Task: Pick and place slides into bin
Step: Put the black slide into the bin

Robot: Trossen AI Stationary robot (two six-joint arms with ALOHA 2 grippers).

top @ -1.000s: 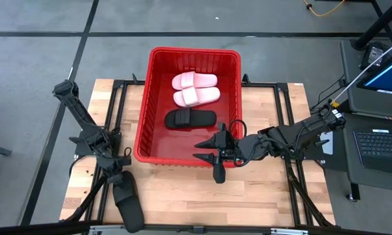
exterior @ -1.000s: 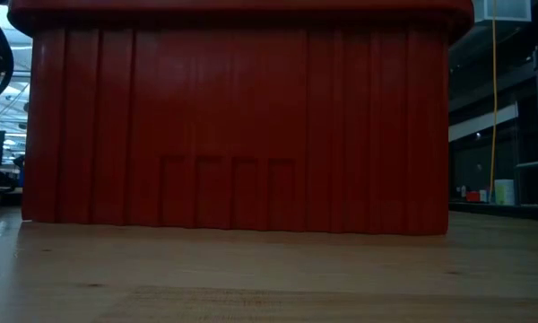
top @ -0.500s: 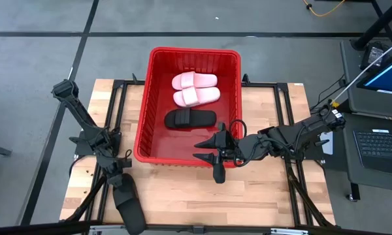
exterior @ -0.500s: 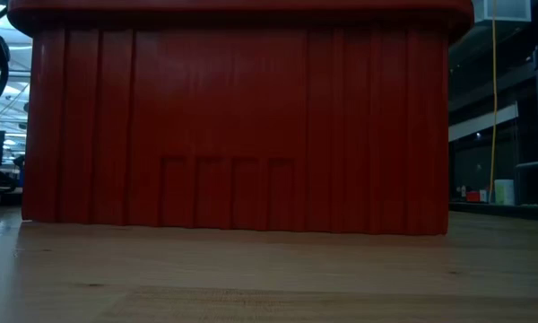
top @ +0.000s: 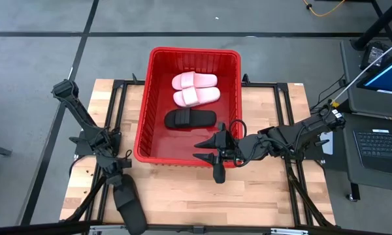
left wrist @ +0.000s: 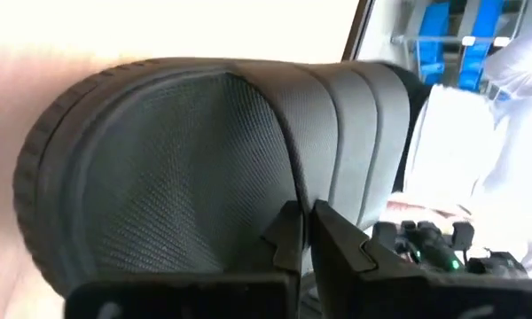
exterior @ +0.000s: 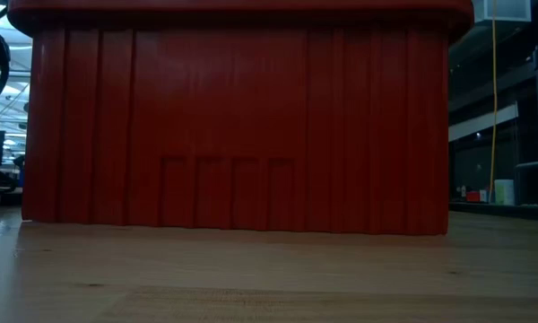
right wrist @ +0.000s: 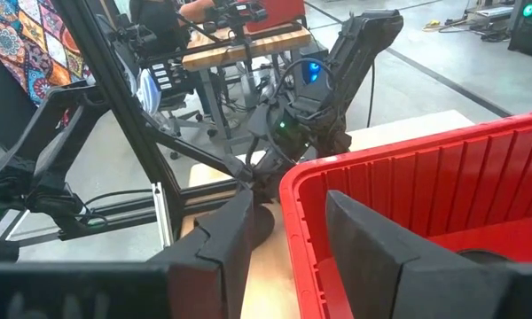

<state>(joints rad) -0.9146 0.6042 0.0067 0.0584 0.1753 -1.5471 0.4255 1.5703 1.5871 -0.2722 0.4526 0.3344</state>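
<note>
Little is changed since earlier; the fourth black slide [top: 128, 203] is clamped by the left gripper [top: 117, 177] near the table's [top: 176, 196] front; two pink slides [top: 195, 89] and one black slide [top: 191, 119] are held in the red ribbed bin [top: 144, 124]; the right gripper [top: 206, 149] is spread over the bin's rim.

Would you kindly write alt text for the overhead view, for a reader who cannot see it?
A red bin on a wooden table holds two pink slides and one black slide. The left gripper grips another black slide at the table's near edge; the right gripper hangs open over the bin's near rim.
</note>
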